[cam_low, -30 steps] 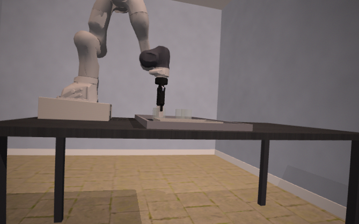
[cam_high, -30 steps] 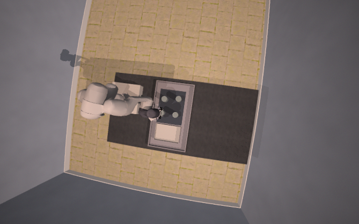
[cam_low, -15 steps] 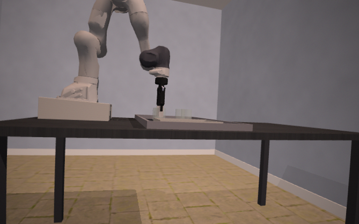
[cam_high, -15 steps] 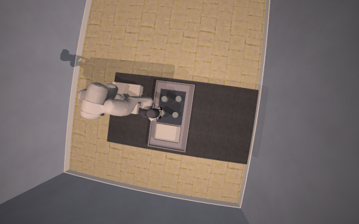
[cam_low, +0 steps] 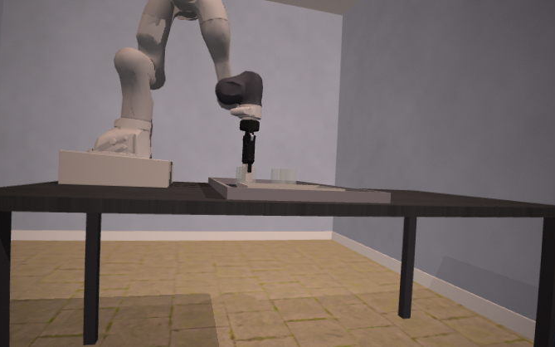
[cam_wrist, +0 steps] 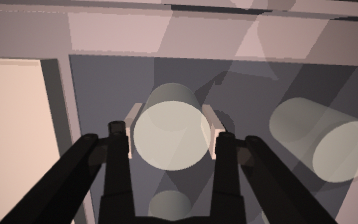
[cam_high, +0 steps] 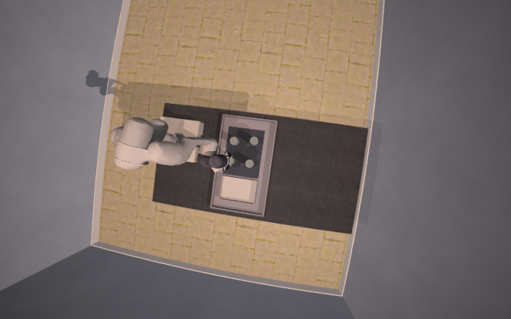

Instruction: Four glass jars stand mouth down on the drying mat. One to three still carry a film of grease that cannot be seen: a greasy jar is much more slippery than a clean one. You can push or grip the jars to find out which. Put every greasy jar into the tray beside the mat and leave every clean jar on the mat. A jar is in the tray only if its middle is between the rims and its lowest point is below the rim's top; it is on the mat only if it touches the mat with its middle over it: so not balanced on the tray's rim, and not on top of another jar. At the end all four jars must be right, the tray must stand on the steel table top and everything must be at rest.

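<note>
Exterior view shows the held jar [cam_high: 231, 161] [cam_low: 239, 174] [cam_wrist: 172, 136] with its long axis vertical, side walls running straight up and down between the fingers of the pincer [cam_high: 229, 161] [cam_low: 249, 169] [cam_wrist: 172, 115]. The pincer is partly closed and grips this jar, one pale pad against either side. Its closed base faces up, a bright disc in the wrist view, so its mouth points down at the mat [cam_high: 244, 174] [cam_wrist: 97, 92]. It is over the mat, at the corner nearest both the arm and the tray [cam_high: 237, 190] [cam_low: 292, 186] [cam_wrist: 10, 125]. The other three jars also stand upright on the mat, bases up: one across from it [cam_high: 249, 163] [cam_wrist: 170, 205], one beside it away from the tray [cam_high: 234, 140] [cam_wrist: 344, 151], and one diagonally opposite [cam_high: 253, 140]. Mat and tray lie side by side on the steel top [cam_high: 260, 198] [cam_low: 307, 197] [cam_wrist: 120, 32], itself on the dark counter [cam_high: 312, 170] [cam_low: 270, 208]. Any lettering on the glass is too small to read.
</note>
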Robot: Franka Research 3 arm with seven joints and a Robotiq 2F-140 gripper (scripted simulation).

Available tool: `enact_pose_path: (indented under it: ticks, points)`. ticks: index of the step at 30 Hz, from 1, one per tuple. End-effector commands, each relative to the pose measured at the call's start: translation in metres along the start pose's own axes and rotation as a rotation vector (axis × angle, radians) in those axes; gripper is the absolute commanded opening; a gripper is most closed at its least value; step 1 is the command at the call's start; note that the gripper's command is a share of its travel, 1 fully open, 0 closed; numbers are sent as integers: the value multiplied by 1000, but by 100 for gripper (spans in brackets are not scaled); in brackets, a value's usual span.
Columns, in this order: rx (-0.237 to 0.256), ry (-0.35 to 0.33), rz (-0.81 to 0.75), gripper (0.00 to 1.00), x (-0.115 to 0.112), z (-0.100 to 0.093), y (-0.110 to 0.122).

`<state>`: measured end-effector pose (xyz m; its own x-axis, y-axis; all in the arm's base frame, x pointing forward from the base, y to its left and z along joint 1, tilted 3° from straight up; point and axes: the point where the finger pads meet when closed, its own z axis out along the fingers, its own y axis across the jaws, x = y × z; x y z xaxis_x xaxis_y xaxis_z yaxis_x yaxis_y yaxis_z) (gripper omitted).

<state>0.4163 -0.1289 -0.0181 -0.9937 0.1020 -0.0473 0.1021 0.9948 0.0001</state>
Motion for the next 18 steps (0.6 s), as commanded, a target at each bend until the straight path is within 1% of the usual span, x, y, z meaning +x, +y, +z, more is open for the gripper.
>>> enact_pose_path:
  ticks: [1, 5, 6, 18]
  points:
    - [1, -2, 4, 38, -1, 1, 0]
    - [1, -2, 4, 38, -1, 1, 0]
    - [1, -2, 4, 35, -1, 1, 0]
    - [1, -2, 4, 35, -1, 1, 0]
